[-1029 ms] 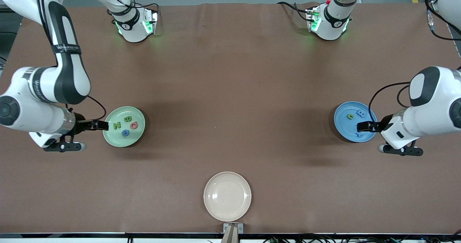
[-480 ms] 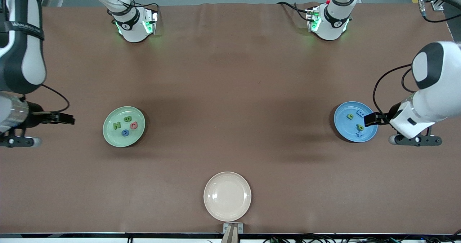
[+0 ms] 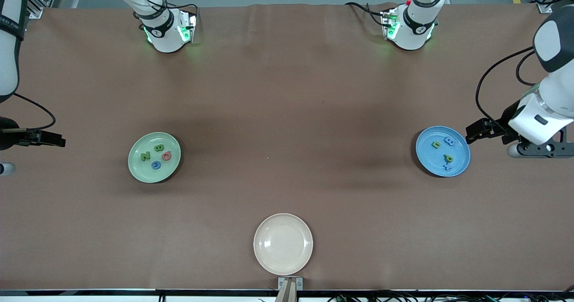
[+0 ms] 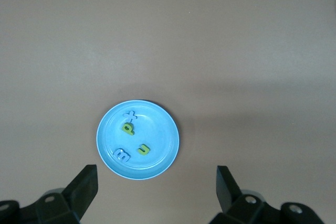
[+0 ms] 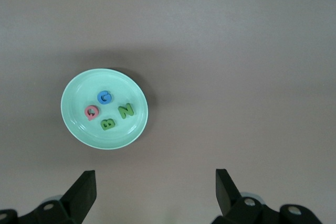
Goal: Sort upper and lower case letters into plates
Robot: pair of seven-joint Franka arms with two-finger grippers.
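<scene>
The left gripper [image 3: 475, 131], a black two-finger tool on a white arm, hangs in the air just off the rim of the sky-blue round plate [image 3: 429, 158], toward the left arm's end of the table; its left wrist view shows the two dark angular fingers [image 4: 83, 188] spread wide apart with nothing between them. The right gripper [image 3: 51, 139] hangs over the bare brown table cover [image 3: 287, 114] near the right arm's end, well apart from the pale mint-green round plate [image 3: 139, 170], and its fingers [image 5: 80, 194] are likewise spread wide and empty.

The mint plate is shallow, smooth and rimmed. In it lie four small, flat, chunky letters: a green N [image 3: 145, 156], a green B [image 3: 158, 148], a pinkish-red rounded letter [image 3: 167, 156] and a blue rounded letter [image 3: 156, 165], close together without overlapping.

The blue plate, of the same shape, holds four more pieces: a pale blue B [image 3: 449, 141], a yellow-green curved letter [image 3: 436, 144], a yellow-green p [image 3: 448, 158] and a pale blue plus-shaped piece [image 3: 447, 167] just beside the p.

A cream-beige round plate [image 3: 264, 259], glossy and rimmed, sits nearest the front camera, between the two coloured plates. The table cover is matte with faint creases.
</scene>
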